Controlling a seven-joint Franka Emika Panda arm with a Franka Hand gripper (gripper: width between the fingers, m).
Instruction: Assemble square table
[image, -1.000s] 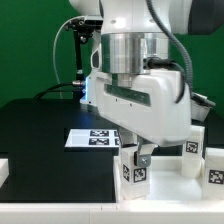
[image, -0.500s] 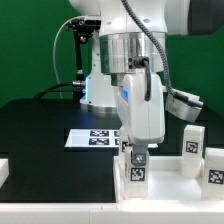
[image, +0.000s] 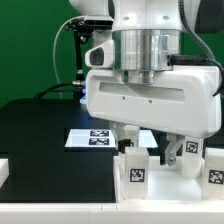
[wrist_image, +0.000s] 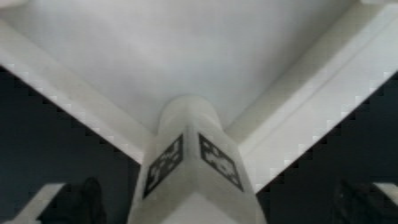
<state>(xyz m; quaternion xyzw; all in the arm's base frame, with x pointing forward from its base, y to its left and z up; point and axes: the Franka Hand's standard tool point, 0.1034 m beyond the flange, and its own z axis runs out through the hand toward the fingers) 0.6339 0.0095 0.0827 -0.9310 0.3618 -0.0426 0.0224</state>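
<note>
The square table lies upside down here with its legs standing on the slab, and the two views show different amounts of it. The largest part, the slab (wrist_image: 196, 60), appears in the wrist view, as a broad, smooth, matte white plane narrowing to a wedge. In the exterior view my own white housing fills the middle and the slab shows at the lower right.

Both views show the black, matte worktop, and the exterior view alone shows the green backdrop (image: 30, 40). The thin marker board (image: 92, 138) lies flat at about ten o'clock from my gripper (image: 150, 148).

One leg (image: 137, 170) stands upright just below the gripper, chunky, white and square-cornered, with a black-and-white tag on its near face. The wrist view looks down along one edge of that leg (wrist_image: 192, 150) and shows tags on the two faces beside it, which the exterior view does not.

Two other legs (image: 191, 156) stand at about three o'clock from it, also tagged. A small white block (image: 3, 172) sits at nine o'clock, cut off by the frame edge.

My gripper is spread wide and holds nothing. Its dark fingers (wrist_image: 71, 200) stand on either side of the leg, clear of it.
</note>
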